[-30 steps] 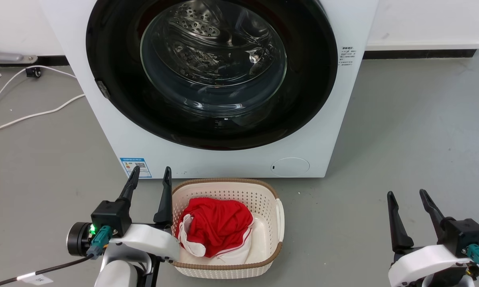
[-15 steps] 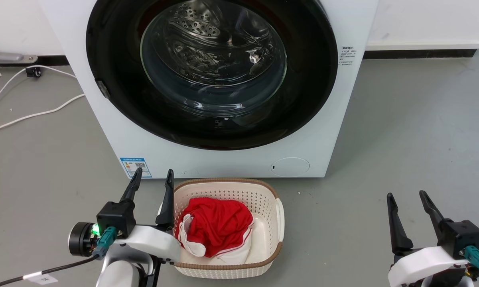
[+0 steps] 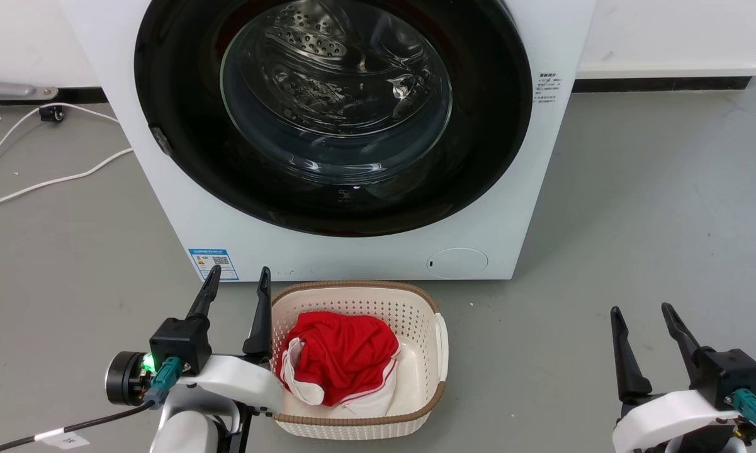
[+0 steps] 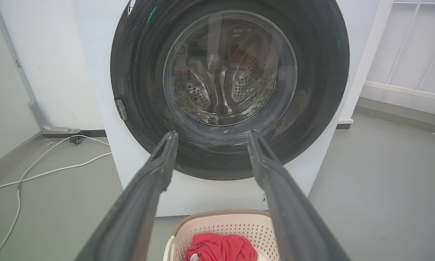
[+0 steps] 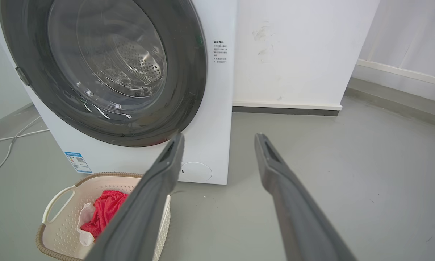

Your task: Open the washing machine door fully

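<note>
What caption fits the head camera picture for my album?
Left gripper and right gripper, both open, face the closed washing machine door.

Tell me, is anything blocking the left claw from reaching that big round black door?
Nothing visible. The left gripper, open, looks straight at the washing machine door across open space. The basket sits on the floor below the door, beside that gripper.

The blue sticker [image 3: 213, 263] and small printed label [image 3: 546, 87] on the washing machine [image 3: 510, 217] are unreadable.

light: bright, even | shadows: soft | glare: washing machine door [image 3: 333, 113] glass | focus: sharp
</note>
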Controlling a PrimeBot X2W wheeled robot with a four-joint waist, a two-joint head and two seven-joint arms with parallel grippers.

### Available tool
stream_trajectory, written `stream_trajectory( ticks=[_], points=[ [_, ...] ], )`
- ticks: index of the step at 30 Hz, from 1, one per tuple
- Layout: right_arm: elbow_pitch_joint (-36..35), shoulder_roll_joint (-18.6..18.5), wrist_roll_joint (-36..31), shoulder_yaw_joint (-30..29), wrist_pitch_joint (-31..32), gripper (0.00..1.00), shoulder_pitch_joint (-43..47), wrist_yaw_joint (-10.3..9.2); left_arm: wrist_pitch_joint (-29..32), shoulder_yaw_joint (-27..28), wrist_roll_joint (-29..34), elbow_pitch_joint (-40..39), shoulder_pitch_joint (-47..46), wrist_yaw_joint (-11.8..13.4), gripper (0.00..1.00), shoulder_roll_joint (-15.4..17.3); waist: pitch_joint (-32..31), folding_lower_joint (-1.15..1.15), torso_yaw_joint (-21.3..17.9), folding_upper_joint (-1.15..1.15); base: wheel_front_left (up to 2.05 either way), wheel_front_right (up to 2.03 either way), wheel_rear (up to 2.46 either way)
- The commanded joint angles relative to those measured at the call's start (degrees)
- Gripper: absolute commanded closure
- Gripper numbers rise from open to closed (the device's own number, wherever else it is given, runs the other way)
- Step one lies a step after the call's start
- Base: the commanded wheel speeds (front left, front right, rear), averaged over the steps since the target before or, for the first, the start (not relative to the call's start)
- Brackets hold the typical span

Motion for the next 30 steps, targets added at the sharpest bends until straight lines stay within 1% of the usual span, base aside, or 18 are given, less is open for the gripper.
stream_trajectory(
  ticks=[1,2,3,7,13,14,16,17,19,22,25,28,30],
  points=[
    [0.2,0.2,0.4,0.0,-0.2,0.51,-0.5,-0.04,-0.1,0.0,-0.2,-0.1,-0.5,0.0,0.0,-0.1,0.0,0.0,0.0,0.0,0.0,0.0,0.0],
    [0.2,0.2,0.6,0.0,-0.1,0.77,-0.5,-0.04,-0.1,0.0,-0.2,-0.1,-0.6,0.0,0.0,-0.1,0.0,0.0,0.0,0.0,0.0,0.0,0.0],
    [0.3,0.2,0.9,0.0,0.0,1.0,-0.5,-0.04,-0.1,0.0,-0.2,-0.1,-0.6,0.0,0.0,-0.1,0.0,0.0,0.0,0.0,0.0,0.0,0.0],
    [0.7,0.2,1.8,0.1,0.0,1.0,-0.6,-0.04,-0.1,0.0,-0.3,0.0,-0.6,0.2,0.0,-0.1,0.1,0.0,0.0,0.0,0.0,0.0,0.0],
    [1.7,0.2,6.1,0.3,0.1,1.0,-0.8,-0.04,-0.1,0.0,-0.4,0.2,-0.7,0.3,0.0,-0.1,0.2,0.0,-0.1,0.0,0.0,0.0,0.0],
    [1.9,0.2,7.1,0.1,-0.2,1.0,-0.9,-0.04,-0.1,0.0,-0.3,0.1,-0.7,0.4,0.0,-0.1,0.2,0.0,-0.1,0.0,0.0,0.0,0.0],
    [2.4,0.2,11.3,-0.3,-0.7,1.0,-1.3,-0.04,-0.1,0.0,-0.4,0.1,-0.7,0.4,0.0,0.0,0.2,0.0,-0.1,0.0,0.0,0.0,0.0],
    [2.8,0.2,15.3,-0.4,-1.2,1.0,-1.5,-0.03,-0.1,0.0,-0.4,0.0,-0.7,0.5,0.0,-0.1,0.3,0.0,-0.1,0.0,0.0,0.0,0.0],
    [4.3,0.2,27.1,0.4,-1.9,1.0,-1.7,-0.03,-0.1,-0.2,-0.5,-0.1,-0.6,0.5,0.0,0.0,0.4,0.0,-0.1,0.0,0.0,0.0,0.0],
    [5.5,0.2,43.2,2.3,-3.0,1.0,-3.2,-0.03,-0.1,-0.3,-0.7,-0.2,-0.7,0.7,0.0,-0.1,0.6,0.0,-0.1,0.0,0.0,0.0,0.0],
    [6.0,0.2,57.7,3.6,-3.8,1.0,-4.3,-0.03,-0.1,-0.3,-0.9,-0.3,-0.9,0.6,0.0,-0.1,0.9,0.0,-0.1,0.0,0.0,0.0,0.0],
    [5.5,0.2,71.1,3.8,-4.1,1.0,-6.2,-0.03,-0.1,-0.2,-0.9,-0.5,-1.0,0.6,0.0,0.0,1.2,0.0,-0.1,0.0,0.0,0.0,0.0],
    [5.1,0.2,78.3,3.3,-3.9,1.0,-7.5,-0.03,-0.1,-0.2,-1.1,-0.7,-1.0,0.6,0.0,0.0,1.5,0.0,-0.1,0.0,0.0,0.0,0.0]
  ],
)
